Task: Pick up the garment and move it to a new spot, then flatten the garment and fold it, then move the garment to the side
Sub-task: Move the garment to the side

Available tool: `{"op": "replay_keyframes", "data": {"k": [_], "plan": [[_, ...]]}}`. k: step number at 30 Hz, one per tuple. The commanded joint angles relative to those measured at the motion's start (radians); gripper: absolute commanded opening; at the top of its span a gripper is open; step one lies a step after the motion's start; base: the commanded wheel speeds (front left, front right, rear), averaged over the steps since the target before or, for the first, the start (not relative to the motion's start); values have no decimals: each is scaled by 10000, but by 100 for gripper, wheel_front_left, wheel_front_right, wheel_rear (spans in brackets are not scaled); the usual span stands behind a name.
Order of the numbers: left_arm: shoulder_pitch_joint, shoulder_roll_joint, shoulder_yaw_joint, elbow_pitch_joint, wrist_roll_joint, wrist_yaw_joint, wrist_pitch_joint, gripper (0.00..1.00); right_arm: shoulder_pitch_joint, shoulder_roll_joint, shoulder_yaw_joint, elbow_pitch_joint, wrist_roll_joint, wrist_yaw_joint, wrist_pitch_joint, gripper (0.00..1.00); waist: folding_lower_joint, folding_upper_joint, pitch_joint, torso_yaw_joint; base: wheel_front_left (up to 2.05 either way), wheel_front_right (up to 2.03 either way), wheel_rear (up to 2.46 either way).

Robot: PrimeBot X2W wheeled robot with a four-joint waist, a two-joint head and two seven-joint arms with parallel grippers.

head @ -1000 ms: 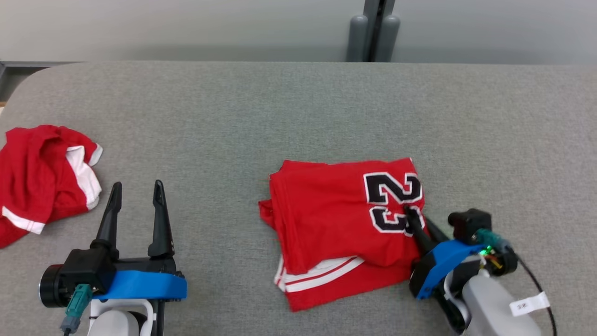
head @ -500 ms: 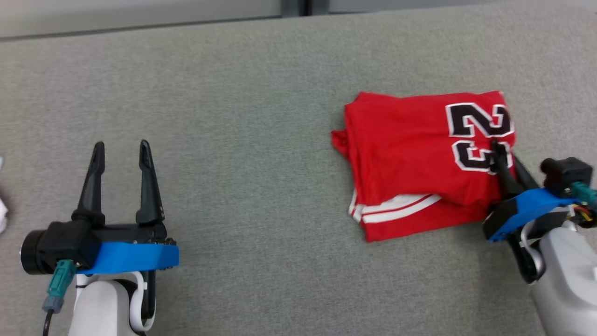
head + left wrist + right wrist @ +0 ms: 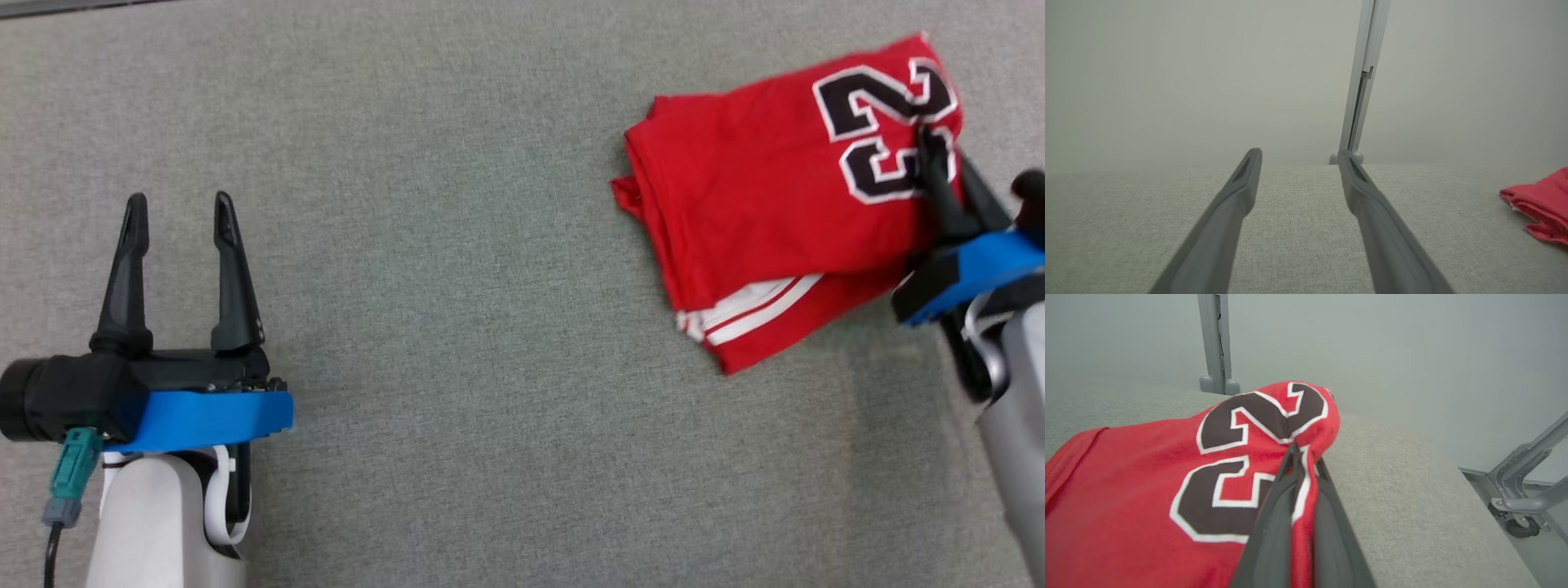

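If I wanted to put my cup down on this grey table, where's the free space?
The wide grey stretch of table between the left end effector and the folded red jersey is bare. It is crowded at the right: the right end effector is shut on the jersey's edge.

a grey fabric-covered table [image 3: 490, 245] lies flat under soft, even light. behind it stands a plain pale grey wall [image 3: 1167, 81], split by a grey upright post [image 3: 1365, 81]. beyond the table's edge, a grey metal frame [image 3: 1527, 473] on a dark caster [image 3: 1519, 528] stands on the smooth floor [image 3: 1547, 559].
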Motion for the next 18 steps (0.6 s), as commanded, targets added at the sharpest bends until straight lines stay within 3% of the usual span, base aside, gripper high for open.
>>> {"op": "replay_keyframes", "data": {"k": [1, 13, 18], "plan": [[-188, 71, 14, -68, 68, -40, -28, 100, -318, -195, 24, -52, -108, -1, 87, 0, -2, 0, 126, 48, 0, 0, 0], [-556, 282, -174, -593, 143, -87, -28, 100, -2392, -2580, -388, 721, -453, -1, 1042, 0, -2, 0, 1153, 376, 0, 0, 0], [-631, 283, -237, -686, 153, -99, -28, 100, -2871, -3202, -544, 1257, -626, -1, 1215, 0, -2, 0, 1318, 490, 0, 0, 0]]}}
